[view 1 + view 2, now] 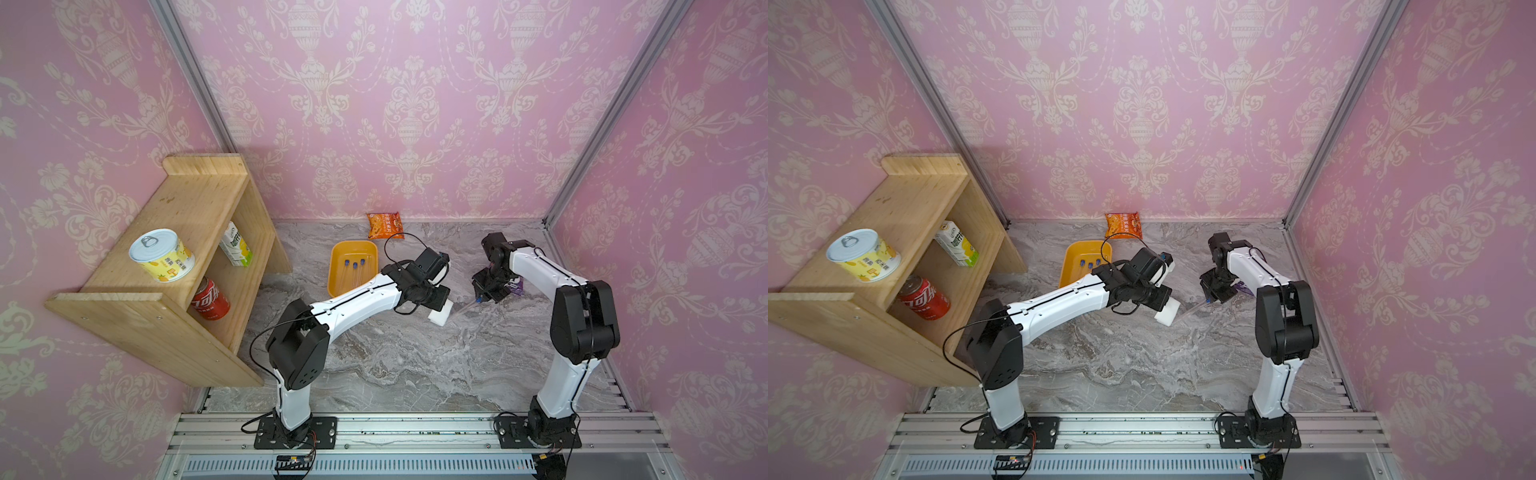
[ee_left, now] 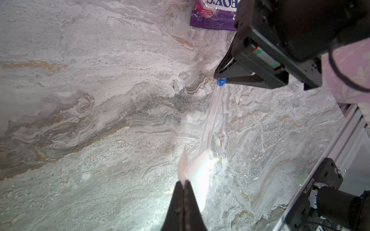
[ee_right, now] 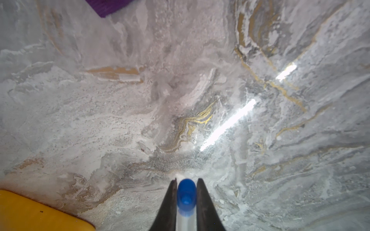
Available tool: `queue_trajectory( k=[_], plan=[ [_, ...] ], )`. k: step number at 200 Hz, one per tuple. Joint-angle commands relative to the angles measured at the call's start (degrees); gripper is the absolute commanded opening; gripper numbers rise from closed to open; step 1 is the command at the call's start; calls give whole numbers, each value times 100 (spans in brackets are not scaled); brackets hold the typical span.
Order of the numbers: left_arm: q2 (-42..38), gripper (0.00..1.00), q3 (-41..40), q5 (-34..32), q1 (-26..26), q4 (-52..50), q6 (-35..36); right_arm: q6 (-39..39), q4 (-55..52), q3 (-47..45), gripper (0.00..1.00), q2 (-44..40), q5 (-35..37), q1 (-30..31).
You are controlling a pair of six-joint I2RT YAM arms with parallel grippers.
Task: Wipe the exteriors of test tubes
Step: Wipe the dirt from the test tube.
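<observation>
My right gripper (image 3: 187, 181) is shut on the blue cap (image 3: 186, 192) of a clear test tube (image 2: 212, 114). The tube slants over the marble table from the right gripper (image 1: 480, 298) down to a white folded wipe (image 1: 441, 314). My left gripper (image 2: 184, 183) is shut on that wipe (image 2: 197, 174), and the tube's far end lies against or inside the wipe's fold. Three more test tubes (image 1: 355, 265) with blue caps lie in a yellow tray (image 1: 332, 270) behind the left arm, seen in both top views (image 1: 1090, 262).
A wooden shelf (image 1: 174, 216) at the left holds a tin, a carton and a red cola can (image 1: 210, 299). An orange snack packet (image 1: 385, 225) lies by the back wall. A purple packet (image 2: 212, 18) lies under the right gripper.
</observation>
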Motion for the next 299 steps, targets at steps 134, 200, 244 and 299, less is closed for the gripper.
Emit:
queue_trajectory(
  k=[134, 200, 244, 299],
  plan=[
    [1122, 0, 1030, 493, 3, 240, -620, 76, -297, -119, 10, -457, 61, 33],
    [544, 0, 217, 517, 8, 249, -560, 72, -335, 28, 10, -431, 79, 39],
    [87, 0, -503, 532, 0, 279, -557, 88, -309, 50, 10, -413, 61, 38],
    [250, 0, -277, 549, 5, 357, -583, 105, -262, -54, 10, -435, 26, 74]
  ],
)
